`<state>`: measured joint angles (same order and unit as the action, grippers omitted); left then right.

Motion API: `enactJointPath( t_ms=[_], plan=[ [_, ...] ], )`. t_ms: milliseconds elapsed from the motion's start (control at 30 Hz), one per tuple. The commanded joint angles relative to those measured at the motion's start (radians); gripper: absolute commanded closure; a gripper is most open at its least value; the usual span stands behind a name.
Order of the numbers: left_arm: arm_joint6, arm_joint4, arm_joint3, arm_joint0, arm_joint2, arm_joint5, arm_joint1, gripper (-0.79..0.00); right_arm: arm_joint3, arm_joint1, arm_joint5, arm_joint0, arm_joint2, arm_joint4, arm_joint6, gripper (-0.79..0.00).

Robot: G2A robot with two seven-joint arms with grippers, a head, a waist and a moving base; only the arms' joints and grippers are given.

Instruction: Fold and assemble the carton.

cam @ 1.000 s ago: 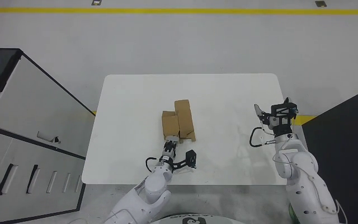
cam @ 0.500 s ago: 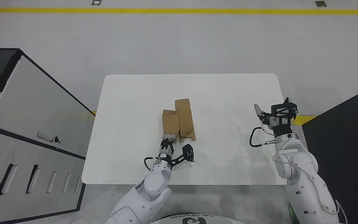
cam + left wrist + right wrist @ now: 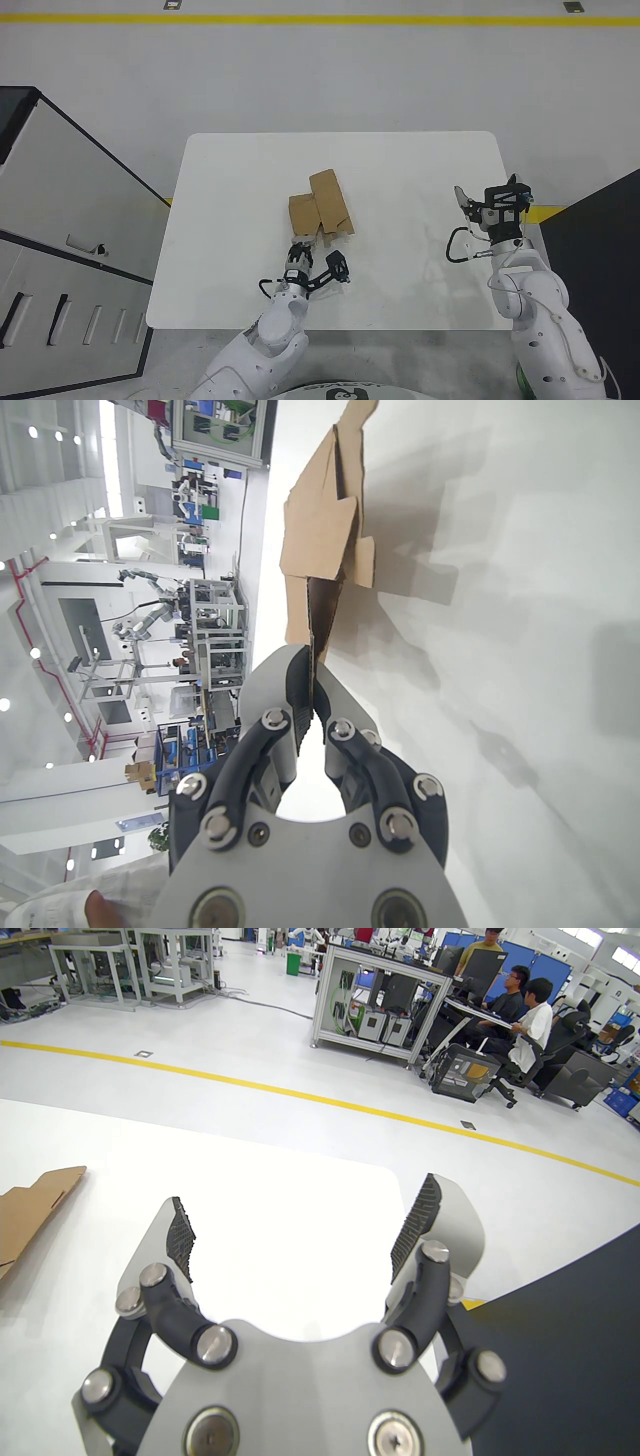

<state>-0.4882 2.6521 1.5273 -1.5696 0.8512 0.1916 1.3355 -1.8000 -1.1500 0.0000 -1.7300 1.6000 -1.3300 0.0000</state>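
Observation:
A flat brown carton (image 3: 320,208) lies near the middle of the white table (image 3: 400,170), its near edge lifted a little. My left gripper (image 3: 299,246) is at that near edge, shut on a flap of the carton (image 3: 320,565); the cardboard edge runs between the two black pads (image 3: 300,695). My right gripper (image 3: 487,200) hovers over the table's right edge, open with nothing between its fingers (image 3: 425,1223). One corner of the carton (image 3: 35,1208) lies far off to that gripper's side.
A dark cabinet (image 3: 60,210) stands left of the table and a black panel (image 3: 590,240) to its right. A yellow floor line (image 3: 320,18) runs beyond the far edge. Bare tabletop surrounds the carton.
My left gripper moved up to the carton's near edge and closed on it. The carton has turned slightly and shifted. The right arm stayed still.

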Motion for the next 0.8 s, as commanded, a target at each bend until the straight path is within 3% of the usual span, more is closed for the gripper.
enactJointPath(
  t_ms=[0,267,467,633,767],
  plan=[
    [0.018,0.019,0.008,-0.003,0.004,0.022,-0.001,0.0,0.0,0.0,0.0,0.0,0.0,0.0,0.0,-0.785],
    [0.103,0.167,0.086,-0.019,0.022,0.014,-0.014,0.0,0.0,0.0,0.0,0.0,0.0,0.0,0.0,-0.785],
    [0.247,0.288,0.175,-0.041,0.063,-0.013,-0.037,0.0,0.0,0.0,0.0,0.0,0.0,0.0,0.0,-0.785],
    [0.362,0.338,0.25,-0.071,0.118,-0.039,-0.059,0.0,0.0,0.0,0.0,0.0,0.0,0.0,0.0,-0.785],
    [0.375,0.34,0.255,-0.076,0.121,-0.045,-0.06,0.0,0.0,0.0,0.0,0.0,0.0,0.0,0.0,-0.785]
  ],
)
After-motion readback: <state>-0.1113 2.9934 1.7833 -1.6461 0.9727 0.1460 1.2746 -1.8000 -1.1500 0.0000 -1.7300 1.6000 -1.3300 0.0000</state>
